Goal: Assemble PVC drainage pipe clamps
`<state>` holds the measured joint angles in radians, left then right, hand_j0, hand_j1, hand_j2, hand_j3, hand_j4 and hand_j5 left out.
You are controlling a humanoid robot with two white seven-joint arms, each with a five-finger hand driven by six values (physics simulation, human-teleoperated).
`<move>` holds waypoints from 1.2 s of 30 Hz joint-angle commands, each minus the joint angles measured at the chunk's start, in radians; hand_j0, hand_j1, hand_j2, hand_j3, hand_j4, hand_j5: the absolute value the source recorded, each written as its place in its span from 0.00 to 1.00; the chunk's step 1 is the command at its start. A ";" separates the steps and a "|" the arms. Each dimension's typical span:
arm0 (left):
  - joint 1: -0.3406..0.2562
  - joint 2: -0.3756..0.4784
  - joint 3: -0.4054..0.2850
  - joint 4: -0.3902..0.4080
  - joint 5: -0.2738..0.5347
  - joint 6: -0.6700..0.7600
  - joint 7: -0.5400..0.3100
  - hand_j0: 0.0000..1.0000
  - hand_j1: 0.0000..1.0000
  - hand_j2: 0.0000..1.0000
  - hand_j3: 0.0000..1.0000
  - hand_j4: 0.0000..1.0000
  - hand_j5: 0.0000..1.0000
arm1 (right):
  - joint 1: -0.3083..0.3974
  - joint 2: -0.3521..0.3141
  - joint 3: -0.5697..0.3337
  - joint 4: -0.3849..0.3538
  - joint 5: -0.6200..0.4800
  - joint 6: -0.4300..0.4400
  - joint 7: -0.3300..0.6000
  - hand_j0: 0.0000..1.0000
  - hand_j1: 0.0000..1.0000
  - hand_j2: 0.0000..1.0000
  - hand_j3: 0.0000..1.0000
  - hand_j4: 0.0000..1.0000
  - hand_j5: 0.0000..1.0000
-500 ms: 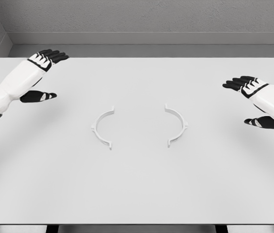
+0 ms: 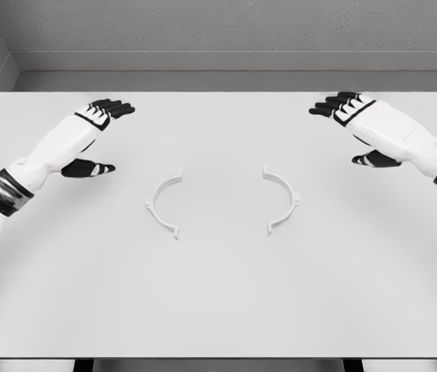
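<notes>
Both robot hands hover open over white table [image 2: 218, 310], grey walls behind.

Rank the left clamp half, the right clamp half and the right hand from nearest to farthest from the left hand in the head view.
1. Left clamp half, just right of the left hand, nearer the robot.
2. Right clamp half, right of centre.
3. Right hand, at the far right.

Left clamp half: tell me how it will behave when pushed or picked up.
The left clamp half is a thin white arc lying flat on the table, so it probably slides rather than rolls. It looks light and rigid. Its low profile may make pinching awkward.
</notes>
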<state>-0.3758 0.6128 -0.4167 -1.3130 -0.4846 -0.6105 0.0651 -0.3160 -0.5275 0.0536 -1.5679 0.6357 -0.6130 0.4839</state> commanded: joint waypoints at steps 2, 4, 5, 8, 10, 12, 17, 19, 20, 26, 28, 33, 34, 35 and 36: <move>-0.008 -0.057 -0.014 0.054 0.006 0.000 -0.001 1.00 1.00 1.00 1.00 1.00 1.00 | -0.017 0.043 0.046 0.048 0.042 0.002 -0.001 1.00 1.00 1.00 1.00 1.00 1.00; -0.008 -0.057 -0.014 0.054 0.006 0.000 -0.001 1.00 1.00 1.00 1.00 1.00 1.00 | -0.017 0.043 0.046 0.048 0.042 0.002 -0.001 1.00 1.00 1.00 1.00 1.00 1.00; -0.034 -0.067 -0.048 0.075 -0.008 0.000 -0.001 1.00 1.00 1.00 1.00 1.00 1.00 | -0.040 0.047 0.104 0.069 0.056 0.012 -0.001 1.00 1.00 1.00 1.00 1.00 1.00; -0.038 -0.068 -0.059 0.077 -0.009 0.000 -0.001 1.00 1.00 1.00 1.00 1.00 1.00 | -0.041 0.046 0.144 0.068 0.078 0.021 -0.001 1.00 1.00 1.00 1.00 1.00 1.00; -0.052 -0.084 -0.076 0.092 -0.009 0.000 -0.001 1.00 1.00 1.00 1.00 1.00 1.00 | -0.040 0.047 0.180 0.068 0.098 0.021 -0.001 1.00 1.00 1.00 1.00 1.00 1.00; -0.067 -0.085 -0.093 0.107 -0.009 0.000 -0.001 1.00 1.00 1.00 1.00 1.00 1.00 | -0.034 0.046 0.184 0.068 0.101 0.021 -0.001 1.00 1.00 1.00 1.00 1.00 1.00; -0.055 -0.058 -0.094 0.097 -0.002 0.000 0.001 1.00 1.00 1.00 1.00 1.00 1.00 | -0.034 0.047 0.216 0.081 0.102 0.036 -0.001 1.00 1.00 1.00 1.00 1.00 1.00; -0.051 -0.039 -0.093 0.097 -0.002 0.000 0.001 1.00 1.00 1.00 1.00 1.00 1.00 | -0.035 0.047 0.229 0.100 0.102 0.036 -0.001 1.00 1.00 1.00 1.00 1.00 1.00; -0.048 -0.033 -0.093 0.098 -0.005 0.000 0.001 1.00 1.00 1.00 1.00 1.00 1.00 | -0.037 0.047 0.230 0.109 0.102 0.036 -0.001 1.00 1.00 1.00 1.00 1.00 1.00; -0.038 -0.011 -0.139 0.078 -0.003 0.000 -0.001 1.00 1.00 1.00 1.00 1.00 1.00 | -0.046 0.064 0.230 0.150 0.110 0.036 -0.001 1.00 1.00 1.00 1.00 1.00 1.00; -0.034 -0.011 -0.139 0.077 -0.003 0.000 -0.001 1.00 1.00 1.00 1.00 1.00 1.00 | -0.052 0.073 0.230 0.150 0.110 0.036 -0.001 1.00 1.00 1.00 1.00 1.00 1.00; -0.003 0.005 -0.139 0.043 -0.005 0.000 -0.001 1.00 1.00 1.00 1.00 1.00 1.00 | -0.064 0.077 0.230 0.149 0.111 0.039 -0.001 1.00 1.00 1.00 1.00 1.00 1.00; -0.002 0.005 -0.139 0.043 -0.005 0.000 -0.001 1.00 1.00 1.00 1.00 1.00 1.00 | -0.064 0.077 0.232 0.149 0.111 0.039 -0.001 1.00 1.00 1.00 1.00 1.00 1.00; 0.002 0.004 -0.139 0.043 -0.006 0.000 -0.001 1.00 1.00 1.00 1.00 1.00 1.00 | -0.064 0.077 0.232 0.149 0.111 0.041 -0.001 1.00 1.00 1.00 1.00 1.00 1.00; 0.003 0.002 -0.139 0.043 -0.006 0.000 -0.001 1.00 1.00 1.00 1.00 1.00 1.00 | -0.064 0.077 0.232 0.149 0.111 0.041 -0.001 1.00 1.00 1.00 1.00 1.00 1.00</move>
<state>-0.3712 0.6139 -0.5554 -1.2657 -0.4966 -0.6105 0.0641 -0.3804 -0.4510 0.2853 -1.4187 0.7528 -0.5755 0.4837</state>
